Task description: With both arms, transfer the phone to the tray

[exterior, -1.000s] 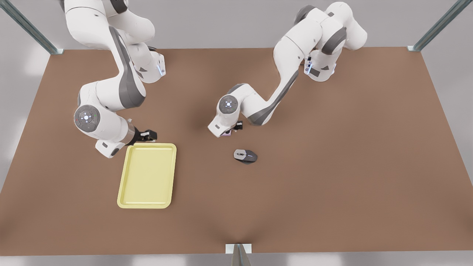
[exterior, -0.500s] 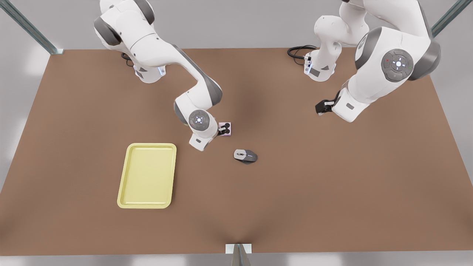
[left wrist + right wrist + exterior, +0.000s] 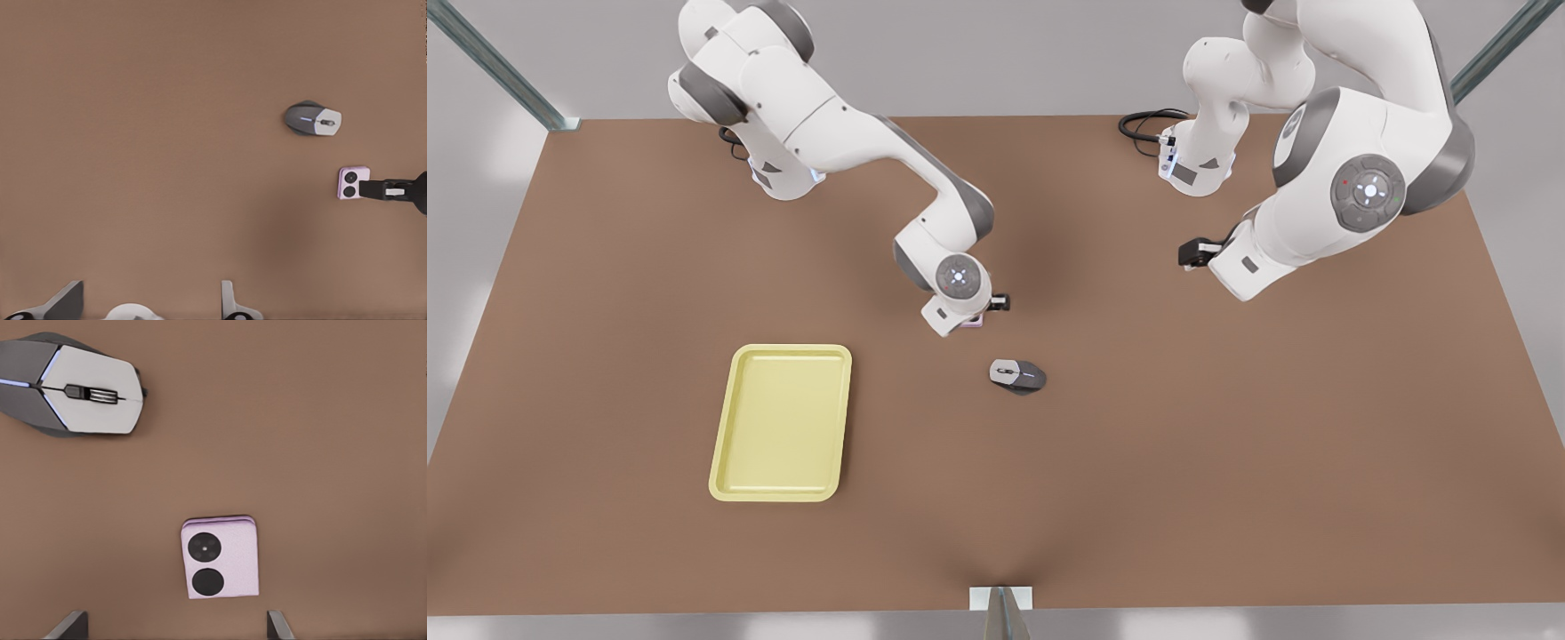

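Phone (image 3: pixel 220 557) lies flat on the desk (image 3: pixel 1227 444), directly beneath the right tool (image 3: pixel 175 627). That tool's fingers are spread wide, one to each side of the phone, touching nothing. To me the pick-up has not yet started: next the tool must drop and close on the phone's edges, clear of the mouse (image 3: pixel 73 387) nearby. The tray (image 3: pixel 781 422) lies well away from it. The left tool (image 3: pixel 1190 253), fingers also apart, waits far off.
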You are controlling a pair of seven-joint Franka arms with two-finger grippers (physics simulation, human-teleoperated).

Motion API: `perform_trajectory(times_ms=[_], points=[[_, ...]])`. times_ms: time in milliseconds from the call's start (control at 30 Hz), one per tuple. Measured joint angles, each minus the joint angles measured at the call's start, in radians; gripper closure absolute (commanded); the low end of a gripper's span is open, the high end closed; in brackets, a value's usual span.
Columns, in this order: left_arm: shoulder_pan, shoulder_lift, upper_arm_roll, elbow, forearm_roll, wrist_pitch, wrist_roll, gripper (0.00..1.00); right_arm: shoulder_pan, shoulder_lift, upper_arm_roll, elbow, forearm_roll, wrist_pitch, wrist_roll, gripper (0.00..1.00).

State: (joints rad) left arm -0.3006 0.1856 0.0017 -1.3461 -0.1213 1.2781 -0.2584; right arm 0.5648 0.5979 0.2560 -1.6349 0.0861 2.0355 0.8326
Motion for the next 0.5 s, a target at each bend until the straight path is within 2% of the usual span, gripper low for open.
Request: perform_trajectory(times_ms=[200,500], points=[[0.000,0.005,0.000,0.000,-0.002,0.004,0.038,0.00,0.001,0.023,0.000,-0.066,-0.019,0.046,0.045,0.00],[-0.002,0.002,0.003,0.004,-0.009,0.021,0.076,0.00,0.008,0.041,0.000,-0.190,-0.025,0.244,0.032,0.00]])
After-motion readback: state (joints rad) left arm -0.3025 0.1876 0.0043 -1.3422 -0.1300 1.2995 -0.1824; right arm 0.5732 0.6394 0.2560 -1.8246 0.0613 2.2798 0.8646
